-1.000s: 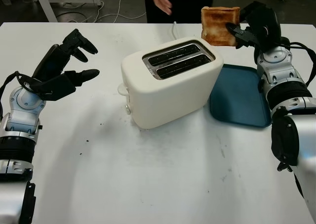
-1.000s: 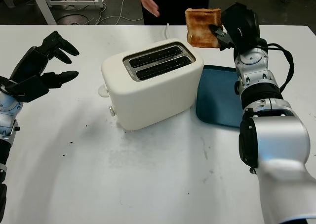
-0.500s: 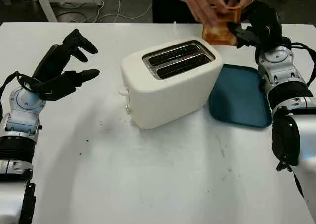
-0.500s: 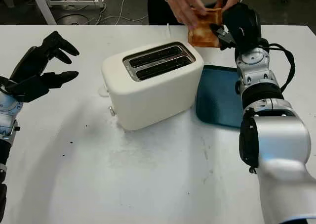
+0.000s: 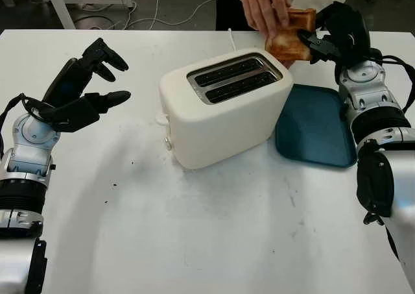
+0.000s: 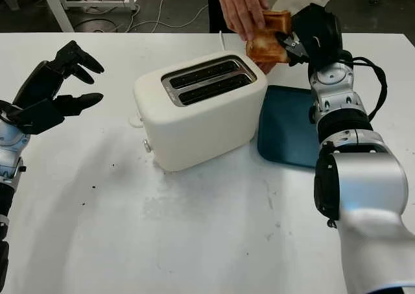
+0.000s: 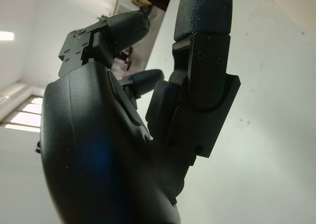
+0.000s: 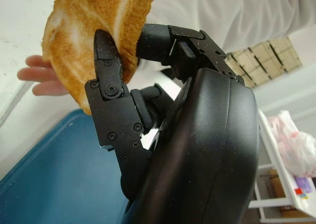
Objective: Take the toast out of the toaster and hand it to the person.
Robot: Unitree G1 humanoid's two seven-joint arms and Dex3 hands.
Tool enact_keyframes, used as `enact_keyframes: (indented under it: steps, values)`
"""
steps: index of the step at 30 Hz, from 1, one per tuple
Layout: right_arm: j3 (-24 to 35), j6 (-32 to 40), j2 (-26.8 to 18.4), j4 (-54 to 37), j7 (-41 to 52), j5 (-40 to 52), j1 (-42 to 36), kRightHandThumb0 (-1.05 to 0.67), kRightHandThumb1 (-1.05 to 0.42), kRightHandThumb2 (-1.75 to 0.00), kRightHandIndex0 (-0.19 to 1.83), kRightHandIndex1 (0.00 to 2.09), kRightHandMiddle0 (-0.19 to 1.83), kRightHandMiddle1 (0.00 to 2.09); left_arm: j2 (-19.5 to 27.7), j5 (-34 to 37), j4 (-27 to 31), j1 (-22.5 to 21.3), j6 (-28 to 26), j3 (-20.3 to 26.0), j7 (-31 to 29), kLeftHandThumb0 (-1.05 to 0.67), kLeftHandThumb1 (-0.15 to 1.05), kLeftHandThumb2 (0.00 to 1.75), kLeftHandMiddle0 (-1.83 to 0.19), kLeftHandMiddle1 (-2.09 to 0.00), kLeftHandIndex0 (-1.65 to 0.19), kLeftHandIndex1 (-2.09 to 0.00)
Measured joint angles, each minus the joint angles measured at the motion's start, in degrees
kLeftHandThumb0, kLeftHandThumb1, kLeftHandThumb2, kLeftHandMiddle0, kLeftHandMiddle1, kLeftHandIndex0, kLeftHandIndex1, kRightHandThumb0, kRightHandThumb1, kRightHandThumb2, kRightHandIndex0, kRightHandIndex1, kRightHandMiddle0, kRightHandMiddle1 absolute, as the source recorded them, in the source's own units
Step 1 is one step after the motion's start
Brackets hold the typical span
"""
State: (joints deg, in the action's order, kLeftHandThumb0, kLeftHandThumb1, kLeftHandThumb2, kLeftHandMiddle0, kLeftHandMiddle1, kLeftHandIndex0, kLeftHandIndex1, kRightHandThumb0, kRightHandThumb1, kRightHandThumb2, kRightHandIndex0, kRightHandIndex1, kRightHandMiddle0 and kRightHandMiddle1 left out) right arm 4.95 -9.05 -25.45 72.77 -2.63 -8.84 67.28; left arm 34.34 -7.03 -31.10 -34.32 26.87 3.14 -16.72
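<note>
One slice of toast (image 5: pixel 289 39) is recorded in the left eye view, raised above the far right corner of the white two-slot toaster (image 5: pixel 224 106) and gripped at its right edge by the black right hand (image 5: pixel 324 42). A person's hand (image 5: pixel 264 2) is laid on the slice's upper left side, so the toast is judged to be held between giver and taker, the handover under way and release not yet made. Both toaster slots are seen vacant. A teal tray (image 5: pixel 316 128) is placed just beside the toaster on its right, under the right forearm, probably as a spare landing place. The left hand (image 5: pixel 87 89) is kept open above the white table (image 5: pixel 194 229), well apart from the toaster, holding nothing and idle.

Right eye view: the same arrangement is shown, with the person's fingers (image 6: pixel 249 18) pressed on the slice's top edge. A white power cord (image 6: pixel 220 39) is run off behind the toaster.

Left wrist view: the open left hand is seen above bare tabletop; nothing is grasped.

Right wrist view: the toast is pinched between one finger (image 8: pixel 106 70) on its browned face and the others behind it; the tray lies beneath.

Markings: no brand, label or legible writing is found on any item.
</note>
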Motion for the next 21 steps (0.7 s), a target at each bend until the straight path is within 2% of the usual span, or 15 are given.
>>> enact_keyframes:
  steps: [21]
  values:
    - [0.08, -0.04, 0.00, 0.00, 0.59, 0.26, 0.00, -0.26, -0.92, -0.30, 0.95, 1.75, 0.57, 1.75, 0.00, 0.03, -0.01, 0.00, 0.01, 0.02, 0.01, -1.05, 0.92, 0.34, 0.00, -1.73, 0.00, -1.59]
